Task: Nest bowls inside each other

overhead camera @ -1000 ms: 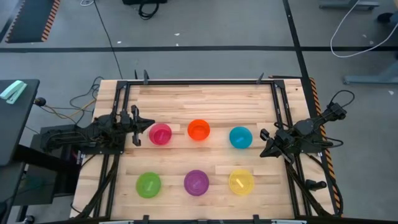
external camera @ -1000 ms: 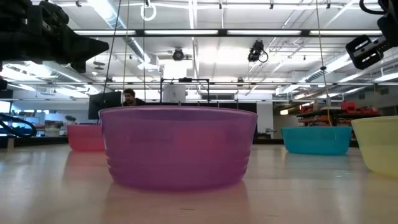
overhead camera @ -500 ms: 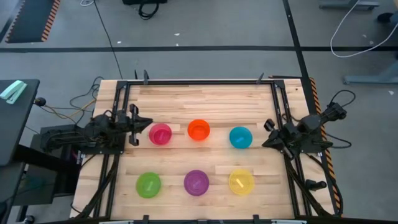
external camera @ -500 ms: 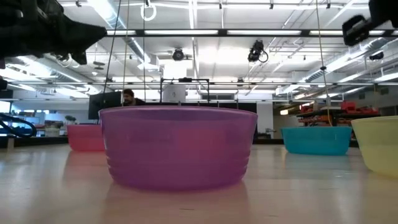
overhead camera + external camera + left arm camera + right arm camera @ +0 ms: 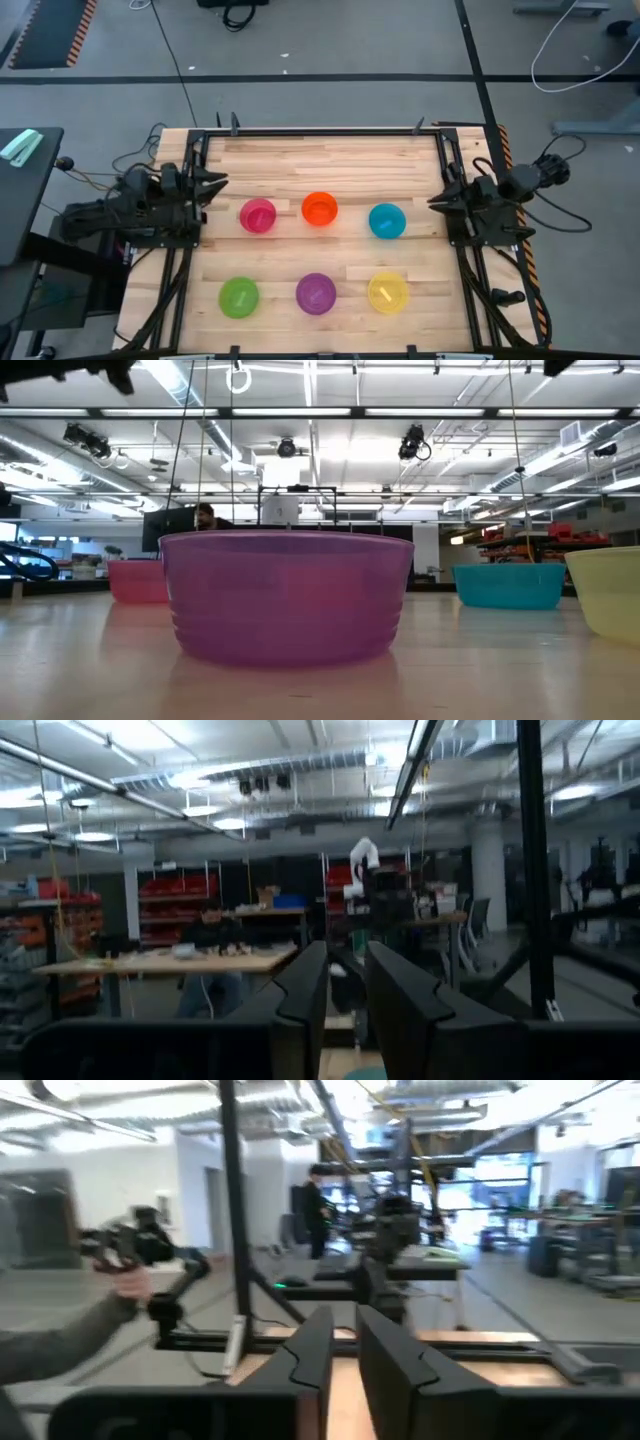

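Six bowls stand upright on their bases on the wooden table. Pink, orange and blue make the far row. Green, purple and yellow make the near row. My left gripper hangs raised at the table's left edge, left of the pink bowl. Its fingers stand open with nothing between them. My right gripper hangs raised at the right edge, right of the blue bowl. It is open a little and holds nothing. The purple bowl fills the low view.
Black frame rails run along the table's left and right sides under the arms. Bare wood lies between the two rows and behind the far row. A person sits in the room beyond the table.
Both grippers have risen and drawn back toward their own table edges, leaving the top of the low view. The right gripper has also gone toward the far edge and rolled. All bowls stay where they were.
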Controlling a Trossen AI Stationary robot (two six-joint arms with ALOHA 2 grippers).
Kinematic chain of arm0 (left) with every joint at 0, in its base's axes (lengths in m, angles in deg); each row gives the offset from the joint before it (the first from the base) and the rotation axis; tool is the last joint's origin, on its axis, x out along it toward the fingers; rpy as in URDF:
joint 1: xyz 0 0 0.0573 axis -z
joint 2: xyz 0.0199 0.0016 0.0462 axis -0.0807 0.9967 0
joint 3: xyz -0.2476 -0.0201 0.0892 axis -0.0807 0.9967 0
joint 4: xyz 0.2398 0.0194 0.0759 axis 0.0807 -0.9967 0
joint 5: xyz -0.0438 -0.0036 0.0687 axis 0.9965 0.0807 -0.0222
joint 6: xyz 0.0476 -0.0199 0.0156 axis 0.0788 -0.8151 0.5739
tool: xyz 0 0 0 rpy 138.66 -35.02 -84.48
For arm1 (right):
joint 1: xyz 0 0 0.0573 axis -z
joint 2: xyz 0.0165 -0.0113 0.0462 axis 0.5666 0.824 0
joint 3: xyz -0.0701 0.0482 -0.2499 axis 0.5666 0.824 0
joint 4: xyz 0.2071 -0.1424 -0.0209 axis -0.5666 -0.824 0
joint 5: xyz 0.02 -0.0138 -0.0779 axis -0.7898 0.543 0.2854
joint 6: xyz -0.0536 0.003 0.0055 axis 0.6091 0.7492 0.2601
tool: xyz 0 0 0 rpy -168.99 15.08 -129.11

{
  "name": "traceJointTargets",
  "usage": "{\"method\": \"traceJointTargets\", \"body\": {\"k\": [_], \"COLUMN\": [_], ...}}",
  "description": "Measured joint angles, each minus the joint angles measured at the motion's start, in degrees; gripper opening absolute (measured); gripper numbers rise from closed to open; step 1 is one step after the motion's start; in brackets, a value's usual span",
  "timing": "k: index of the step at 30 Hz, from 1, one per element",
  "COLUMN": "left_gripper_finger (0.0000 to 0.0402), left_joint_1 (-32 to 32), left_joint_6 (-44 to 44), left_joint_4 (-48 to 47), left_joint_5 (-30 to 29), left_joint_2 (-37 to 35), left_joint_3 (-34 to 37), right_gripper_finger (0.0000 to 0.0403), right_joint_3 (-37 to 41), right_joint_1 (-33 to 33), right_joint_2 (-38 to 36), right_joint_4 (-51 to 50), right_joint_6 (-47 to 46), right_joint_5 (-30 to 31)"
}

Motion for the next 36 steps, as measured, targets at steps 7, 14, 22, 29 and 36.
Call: {"method": "traceJointTargets", "body": {"k": [7,14,22,29,36], "left_gripper_finger": [0.0077,0.0089,0.0076,0.0066,0.0071], "left_joint_1": [-0.01,-0.02,-4.73,-8.82,-9.6], "left_joint_6": [0.19,-1.39,-3.13,-4.87,-6.18], "left_joint_4": [-12.61,-25.15,-35.0,-39.44,-42.92], "left_joint_5": [-0.01,-0.63,-1.25,-1.16,-0.41], "left_joint_2": [12.29,22.57,27.92,28.71,29.91], "left_joint_3": [-10.84,-18.63,-21.65,-21.67,-21.47], "right_gripper_finger": [0.0112,0.0114,0.011,0.0108,0.0108], "right_joint_3": [-8.24,-18.37,-22.3,-22.3,-18.17], "right_joint_1": [0.05,4.98,15.76,25.16,30.84], "right_joint_2": [13.06,24.87,32.74,35.42,39.88], "right_joint_4": [-8.26,-30.2,-47.13,-48.83,-48.79], "right_joint_6": [-5.2,-25.35,-37.76,-38.64,-39.8], "right_joint_5": [10.08,12.01,8.68,0.25,-7.08]}}
